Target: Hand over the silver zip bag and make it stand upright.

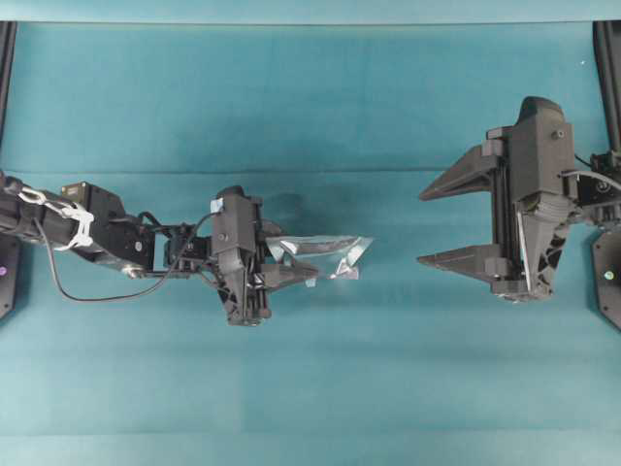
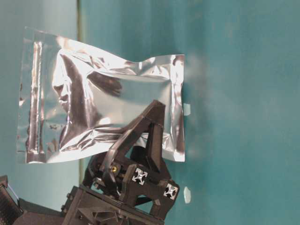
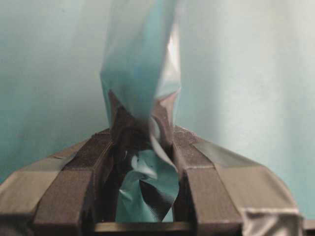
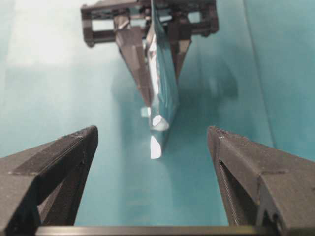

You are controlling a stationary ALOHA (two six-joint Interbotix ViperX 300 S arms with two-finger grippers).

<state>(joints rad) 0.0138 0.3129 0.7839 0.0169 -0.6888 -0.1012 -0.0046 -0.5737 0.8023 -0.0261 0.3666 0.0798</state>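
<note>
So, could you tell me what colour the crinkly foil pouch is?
Shiny silver foil pouch, clearest in the table-level view.

Left arm stretched in from the left side of the overhead view, cable looping along it, wrist roughly level. Left hand (image 1: 296, 264) pointing toward the middle, fingers (image 3: 88, 167) pinched in close on the silver zip bag (image 2: 103, 101), clamping it edge-on near one corner. Right arm pulled back at the right edge. Right hand (image 1: 439, 223) facing the left one straight across, well apart, fingers (image 4: 59, 157) spread as wide as they go, gripping nothing.
</note>
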